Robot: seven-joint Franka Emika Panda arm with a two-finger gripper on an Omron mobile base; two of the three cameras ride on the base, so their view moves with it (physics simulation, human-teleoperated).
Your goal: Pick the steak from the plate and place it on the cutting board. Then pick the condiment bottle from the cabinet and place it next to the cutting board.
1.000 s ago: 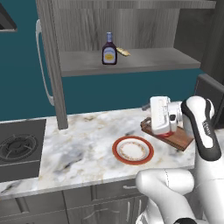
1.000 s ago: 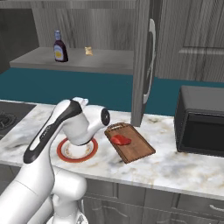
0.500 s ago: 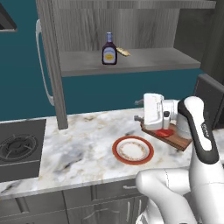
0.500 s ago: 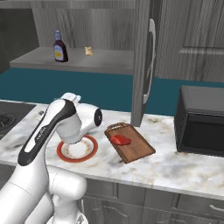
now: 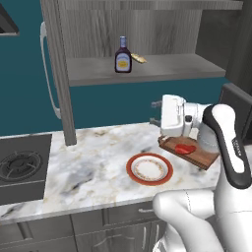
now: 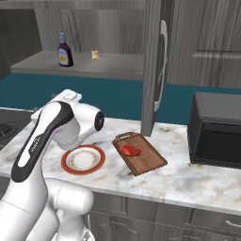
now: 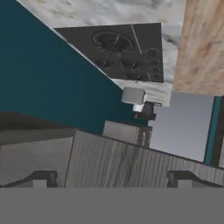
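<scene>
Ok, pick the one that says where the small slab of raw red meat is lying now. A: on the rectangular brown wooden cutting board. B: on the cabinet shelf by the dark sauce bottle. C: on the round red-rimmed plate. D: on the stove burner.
A: the small slab of raw red meat lies on the rectangular brown wooden cutting board, while the round red-rimmed plate beside it holds nothing.

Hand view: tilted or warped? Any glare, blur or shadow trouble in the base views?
Hand view: rolled hard, stove near the top and cabinet along the bottom, sharp, no glare. Left base view: even flat light, steak and cutting board crisp, arm covers part of the board. Right base view: soft shadows only, condiment bottle and plate clear.
</scene>
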